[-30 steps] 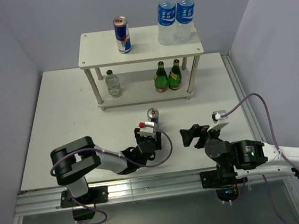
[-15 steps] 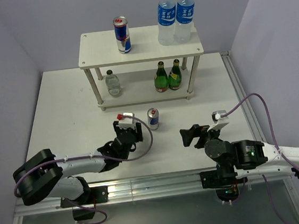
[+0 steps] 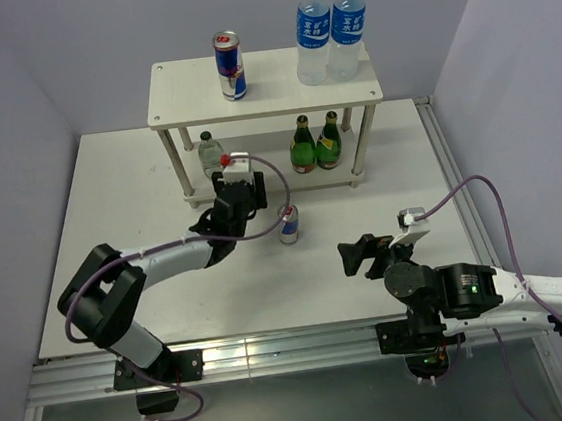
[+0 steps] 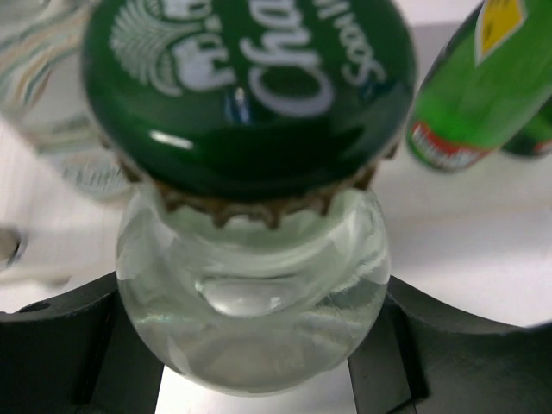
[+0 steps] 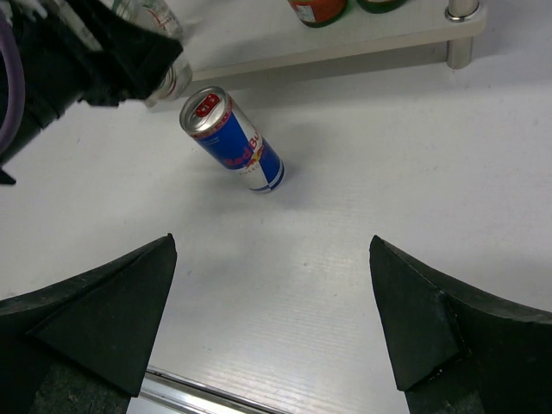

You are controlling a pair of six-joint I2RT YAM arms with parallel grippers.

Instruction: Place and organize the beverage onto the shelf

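Between the black fingers [image 4: 60, 354] of the left end effector [image 4: 254, 362] sits a clear glass bottle with a green crown cap [image 4: 250, 293], pinched on its rounded body just under the cap. Seen from above, that end effector reaches to the front edge of the lower board of the shelf [image 3: 279, 95], beside the left front leg; whether the bottle rests on the board cannot be told. Just behind it on that board stands a second clear bottle [image 3: 212, 157], and further right two green glass bottles [image 3: 301, 146] stand side by side. On the top board are a blue-silver-red can [image 3: 230, 67] at the left and two blue-labelled water bottles [image 3: 312, 31] close together at the right. A second can [image 3: 288, 224] stands upright on the white surface [image 3: 121, 217] in front of the shelf. The right end effector [image 3: 364, 257] hangs near the surface's front edge, fingers spread wide around nothing, with that can ahead of it.
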